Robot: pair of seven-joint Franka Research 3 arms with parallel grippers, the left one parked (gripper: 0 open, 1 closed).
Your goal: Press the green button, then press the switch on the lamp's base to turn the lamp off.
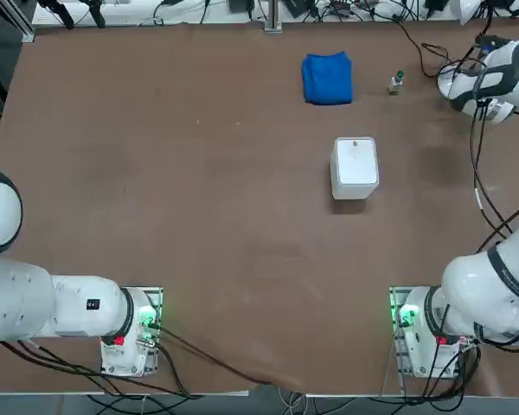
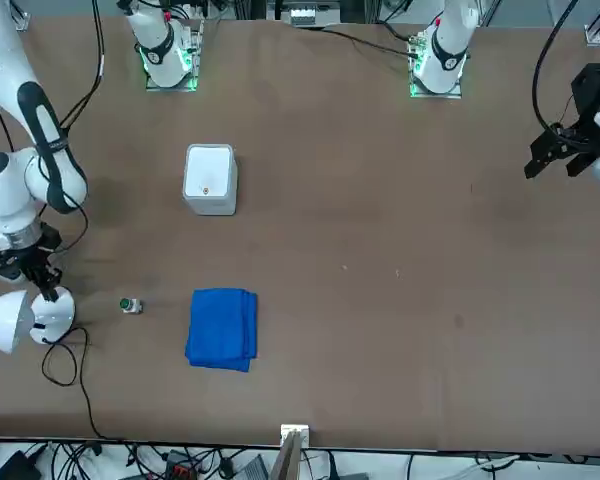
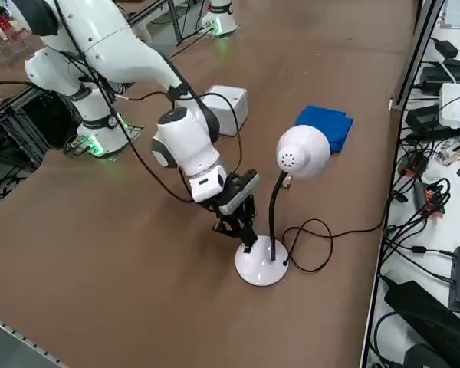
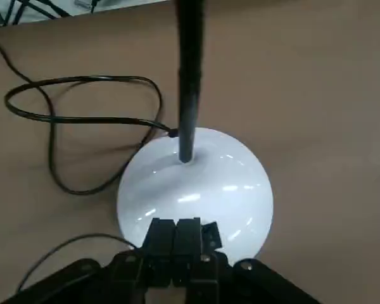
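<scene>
Wrist view shows the end effector closed, fingertips together with nothing between them, tips down on the near edge of the lamp's base. Touching or just above the disc: cannot be told for certain, though the side view puts the tips right at the rim of the lamp's base.

Landmark: the lamp's base. Sits near the far right corner of the surface, at the working arm's side. Thin black stem rises from its middle and carries the lamp head above and beyond the disc. Black cord loops away on the surface just beside the base. Green button stands near the base, between it and the blue cloth; white box well apart, toward the robot.

Judged step: pressing the switch on the base. No distinct switch visible on the glossy top; probably under or next to the fingertips.

To do it well:
- Keep the fingers shut, so that one firm blunt point does the pressing.
- Press straight down, not slantwise: light disc on a smooth surface likely to slide or tip if pushed at the rim.
- Stay clear of the stem and the cord loop.
- Lift straight up afterwards, then check the lamp head for light.
</scene>
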